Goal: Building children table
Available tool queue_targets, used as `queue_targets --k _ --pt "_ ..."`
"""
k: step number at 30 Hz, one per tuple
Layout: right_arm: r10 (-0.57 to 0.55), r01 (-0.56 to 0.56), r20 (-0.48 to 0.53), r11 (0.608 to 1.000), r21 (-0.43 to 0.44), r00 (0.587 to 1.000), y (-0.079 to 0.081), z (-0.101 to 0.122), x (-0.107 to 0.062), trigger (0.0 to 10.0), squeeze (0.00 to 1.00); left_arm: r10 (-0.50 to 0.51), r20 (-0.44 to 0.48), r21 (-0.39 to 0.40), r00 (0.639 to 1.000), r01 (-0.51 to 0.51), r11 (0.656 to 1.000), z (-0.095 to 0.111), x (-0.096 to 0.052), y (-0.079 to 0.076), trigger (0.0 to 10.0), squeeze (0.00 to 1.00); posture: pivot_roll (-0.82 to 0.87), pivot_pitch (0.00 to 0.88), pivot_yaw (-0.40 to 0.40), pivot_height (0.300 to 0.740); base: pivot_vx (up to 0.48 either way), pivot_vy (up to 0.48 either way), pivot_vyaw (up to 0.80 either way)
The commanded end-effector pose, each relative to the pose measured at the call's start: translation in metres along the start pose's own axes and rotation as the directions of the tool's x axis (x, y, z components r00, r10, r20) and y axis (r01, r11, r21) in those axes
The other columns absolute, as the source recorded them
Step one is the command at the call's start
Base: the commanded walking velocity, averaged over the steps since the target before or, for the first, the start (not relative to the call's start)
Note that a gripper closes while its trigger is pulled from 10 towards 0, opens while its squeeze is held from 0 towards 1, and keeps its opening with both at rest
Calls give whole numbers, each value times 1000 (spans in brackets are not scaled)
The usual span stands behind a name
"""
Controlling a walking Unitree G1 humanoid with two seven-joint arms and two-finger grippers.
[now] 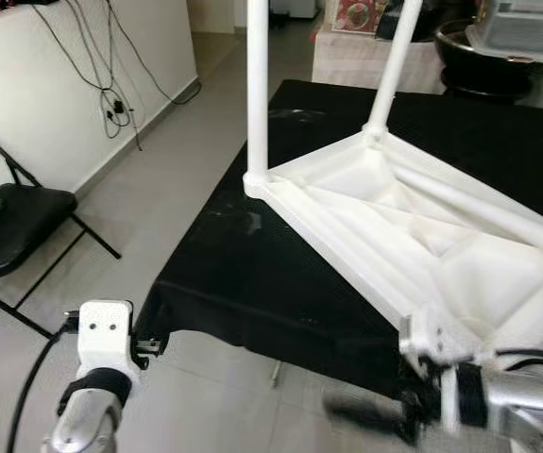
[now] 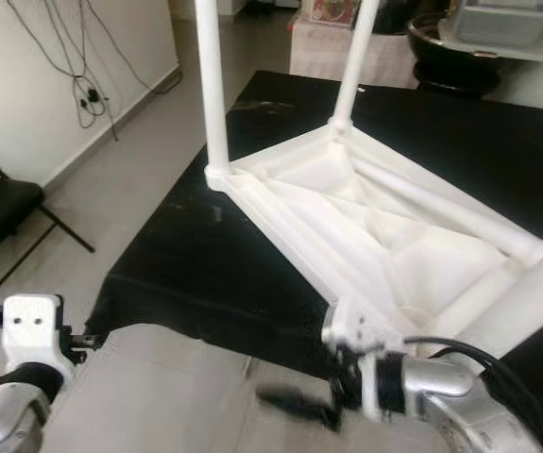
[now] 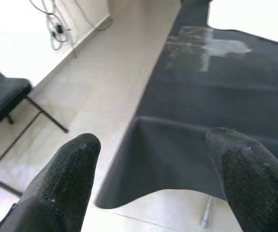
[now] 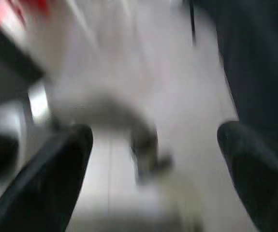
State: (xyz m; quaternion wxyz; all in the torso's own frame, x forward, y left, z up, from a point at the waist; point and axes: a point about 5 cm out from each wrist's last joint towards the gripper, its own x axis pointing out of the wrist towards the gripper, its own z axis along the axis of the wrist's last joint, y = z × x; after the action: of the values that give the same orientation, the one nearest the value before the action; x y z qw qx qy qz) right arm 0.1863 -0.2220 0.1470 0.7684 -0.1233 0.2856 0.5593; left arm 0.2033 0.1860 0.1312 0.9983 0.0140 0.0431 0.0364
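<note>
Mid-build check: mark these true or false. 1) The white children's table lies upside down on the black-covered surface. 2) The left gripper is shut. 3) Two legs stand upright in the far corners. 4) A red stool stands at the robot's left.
1) True: the white children's table rests top-down on the black cloth.
2) False: the left gripper is open, empty.
3) True: two white legs rise from the corners.
4) False: a black folding chair stands there.

I see a black cloth (image 1: 252, 283) draped over the work surface, its edge hanging toward the pale tiled floor (image 1: 158, 179). A black folding chair (image 1: 11, 226) stands by the white wall (image 1: 54, 85), where cables (image 1: 110, 94) dangle. A dark bowl (image 1: 483, 57) sits beyond.
</note>
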Motion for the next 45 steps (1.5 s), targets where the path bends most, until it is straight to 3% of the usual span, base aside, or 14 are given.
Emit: queue_targets --k 1,3,6,8,11,15,28,32,35,38,41,45 --pt "2 -3 -66 1000 -18 998 -2 1 -12 10000 0 1 -38 15 999 0 1000 -6 -1 2 10000 0 -92 99 2 740 0 0 0" --pt "-8 6 -88 1000 -20 996 -4 1 -18 10000 0 0 -39 16 999 0 1000 -6 -1 2 10000 0 -92 99 2 740 0 0 0" --pt "8 -18 -219 999 -43 976 -2 -1 -37 10000 0 -3 -41 15 999 3 1000 -6 -1 2 10000 0 -92 101 -4 740 0 0 0" --pt "8 -18 -219 999 -43 976 -2 -1 -37 10000 0 -3 -41 15 999 3 1000 -6 -1 2 10000 0 -92 101 -4 740 0 0 0" --pt "22 -34 -341 999 -29 940 1 -10 -55 10000 0 -2 -45 15 999 3 1000 -7 -1 2 10000 0 -95 104 -5 740 0 0 0" --pt "34 -33 -430 999 10 902 5 -18 -70 10000 0 -6 -48 17 999 6 1000 -8 -2 2 10000 0 -97 104 -4 740 0 0 0" --pt "47 -23 -442 998 60 896 17 -28 -70 10000 0 -27 -44 36 999 29 999 -7 0 1 10000 0 -112 104 4 740 0 0 0" --pt "7 41 -516 996 81 856 16 -41 -86 10000 0 -34 -46 41 998 36 999 -8 0 1 10000 0 -116 103 7 740 0 0 0" --pt "-70 150 -627 986 76 776 10 -53 -114 10000 0 -41 -46 43 998 43 998 -7 2 1 10000 0 -122 101 11 740 0 0 0" --pt "-109 200 -657 978 65 746 7 -56 -125 10000 0 -44 -45 43 998 46 998 -7 2 1 10000 0 -125 99 12 740 0 0 0" --pt "-224 329 -698 944 17 681 -5 -55 -151 10000 0 -50 -44 45 998 52 998 -7 3 1 10000 0 -125 96 16 740 0 0 0" --pt "-301 392 -689 919 -26 659 -11 -46 -167 10000 0 -52 -43 47 998 54 997 -6 4 1 10000 0 -122 96 20 740 0 0 0"
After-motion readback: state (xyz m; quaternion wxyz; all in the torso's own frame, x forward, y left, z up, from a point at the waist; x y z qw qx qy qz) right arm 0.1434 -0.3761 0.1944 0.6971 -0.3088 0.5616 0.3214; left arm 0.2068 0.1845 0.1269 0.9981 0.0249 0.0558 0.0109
